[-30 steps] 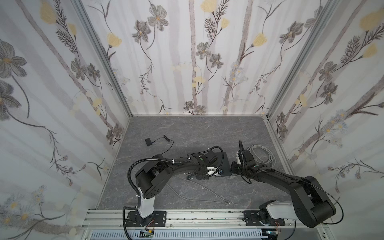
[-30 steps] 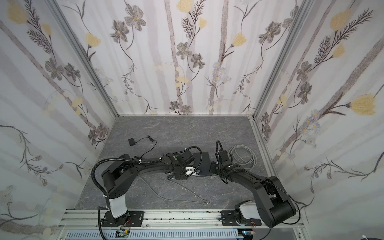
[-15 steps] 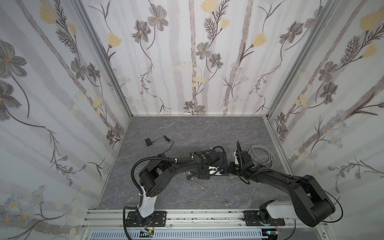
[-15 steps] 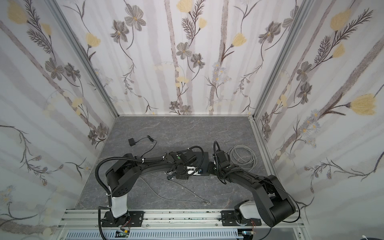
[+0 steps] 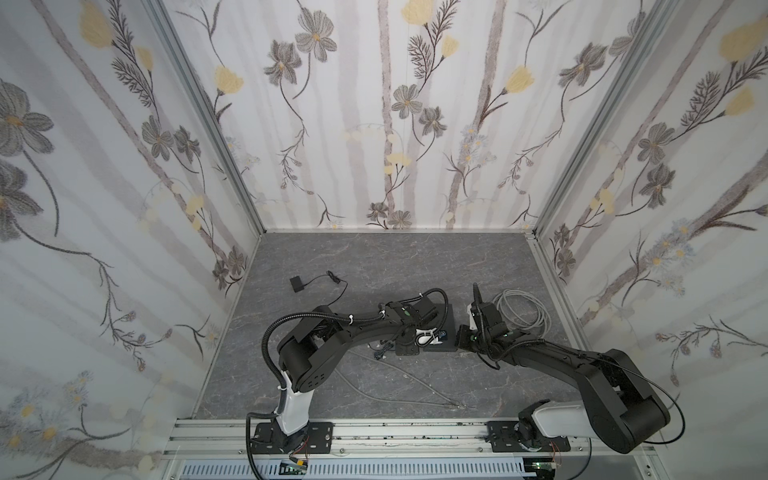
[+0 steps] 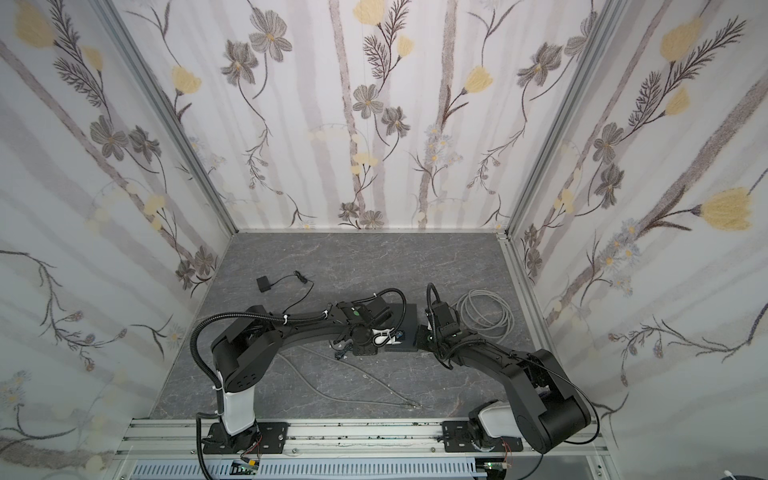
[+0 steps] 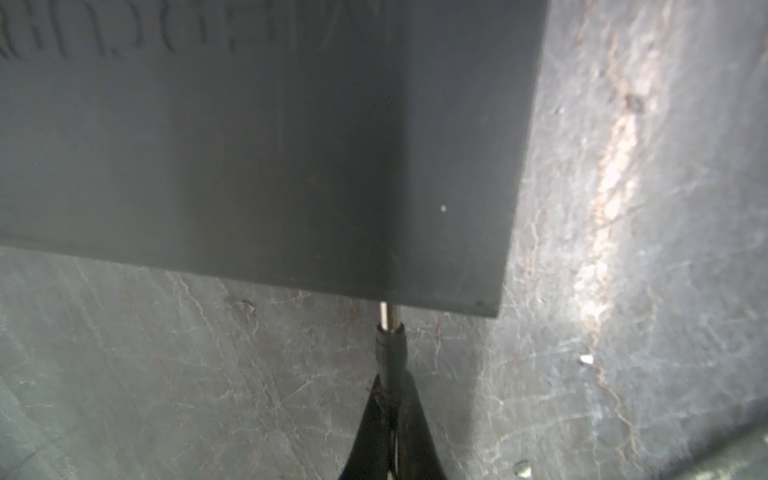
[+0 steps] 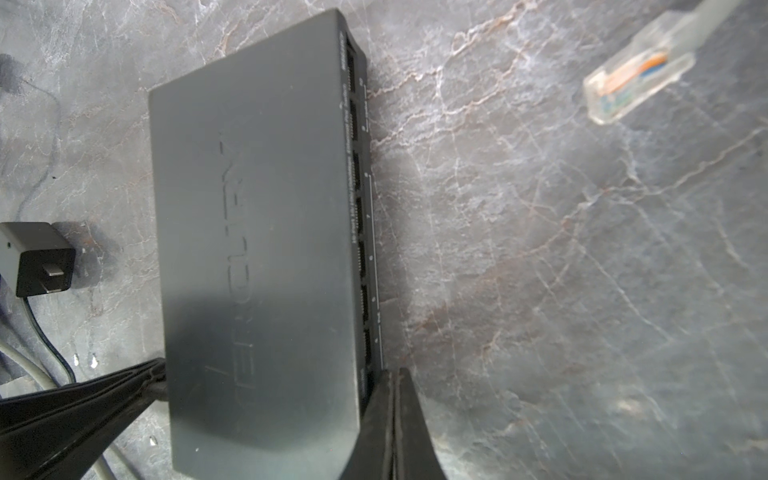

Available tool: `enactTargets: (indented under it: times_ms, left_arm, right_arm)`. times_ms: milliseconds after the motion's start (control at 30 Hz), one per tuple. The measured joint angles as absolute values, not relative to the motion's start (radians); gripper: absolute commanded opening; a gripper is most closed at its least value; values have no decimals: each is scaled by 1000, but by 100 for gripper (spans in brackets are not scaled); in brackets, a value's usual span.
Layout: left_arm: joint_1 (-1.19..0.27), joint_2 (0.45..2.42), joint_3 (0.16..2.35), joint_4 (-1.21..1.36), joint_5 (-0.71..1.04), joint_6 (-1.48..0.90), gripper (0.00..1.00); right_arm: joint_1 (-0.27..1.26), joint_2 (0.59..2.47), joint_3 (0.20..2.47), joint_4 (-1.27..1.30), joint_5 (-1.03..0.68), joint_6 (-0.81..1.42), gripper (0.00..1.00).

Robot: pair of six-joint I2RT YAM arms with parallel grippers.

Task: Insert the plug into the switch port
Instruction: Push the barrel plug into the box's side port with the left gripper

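**Shifted left since a second ago: right gripper [image 8: 392,386], hard against the switch [image 5: 448,316]**

Seen in both top views: small sideways move toward the middle, wrist and all. Jaws pressed together with nothing between them, tips set against the port side near one end. Little changed in place: left gripper [image 7: 390,399], jaws pinched tight on the black sleeve of the plug [image 7: 390,345]. Plug aimed straight at the switch's back edge, near a corner, opposite the row of ports [image 8: 359,232]; short stretch of bare metal tip showing between sleeve and casing. Depth of entry hidden under the edge, not to be told. Switch flat on the grey marbled table [image 8: 561,249], between the two grippers. Loose on the table, well apart from the ports: clear network connector [image 8: 636,79]. Off the back edge: black power adapter [image 8: 37,257].
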State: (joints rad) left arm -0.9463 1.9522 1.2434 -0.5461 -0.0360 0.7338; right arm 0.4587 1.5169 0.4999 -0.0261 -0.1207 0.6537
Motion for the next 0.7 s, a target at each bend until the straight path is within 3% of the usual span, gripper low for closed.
enactTargets:
  times_ms: [700]
  left_arm:
    - [-960, 1991, 1305, -606, -61, 677, 0]
  right_arm:
    - [472, 1536, 503, -25, -121, 655, 6]
